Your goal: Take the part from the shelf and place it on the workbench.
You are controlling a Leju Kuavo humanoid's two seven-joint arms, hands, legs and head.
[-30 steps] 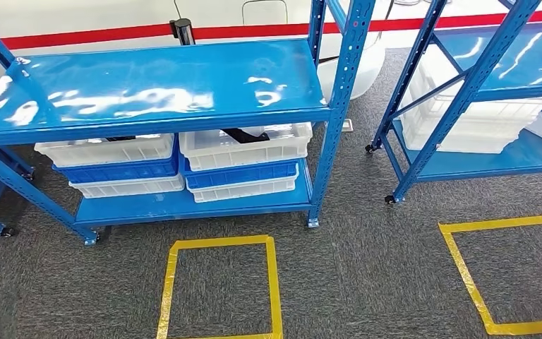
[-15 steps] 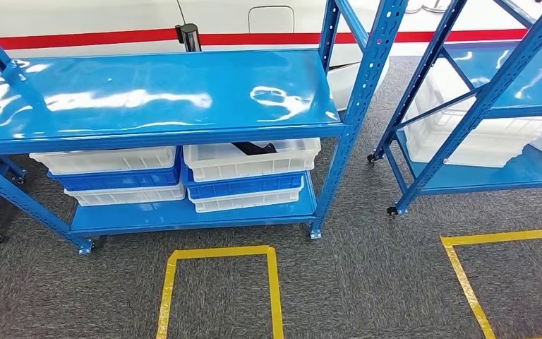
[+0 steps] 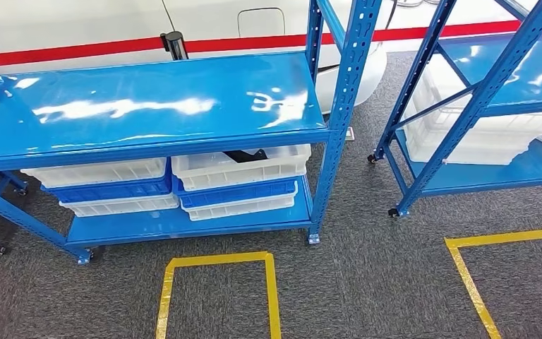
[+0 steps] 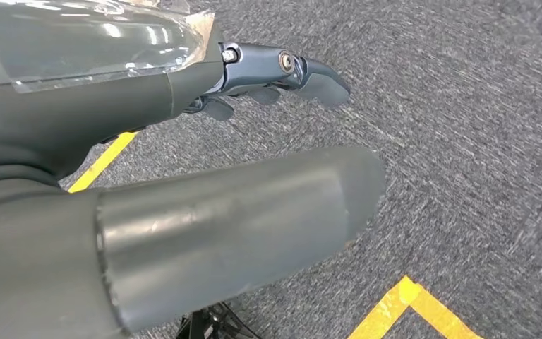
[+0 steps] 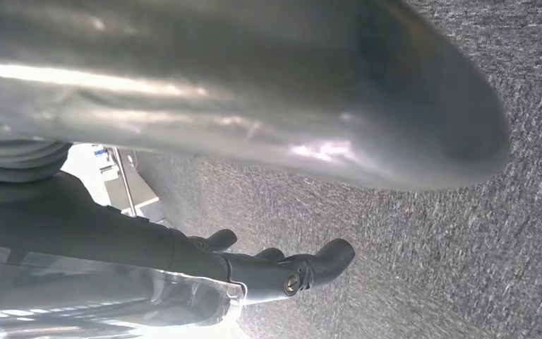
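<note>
The view has barely changed and the blue shelf (image 3: 148, 106) still sits left of centre; the dark part (image 3: 245, 155) lies in the upper white crate (image 3: 240, 168), centre frame. Left hand (image 4: 254, 78) and right hand (image 5: 268, 272) hang empty over carpet, fingers loosely apart. Approach still under way.

Left robot hand (image 4: 254, 134) — thick grey thumb and darker fingers spread apart, holding nothing, hanging above the floor. Grey speckled carpet floor (image 4: 466, 141) — marked with strips of yellow tape (image 4: 409, 300), one forming a corner.

Grey carpet (image 3: 367, 282), yellow tape squares (image 3: 219, 296)
</note>
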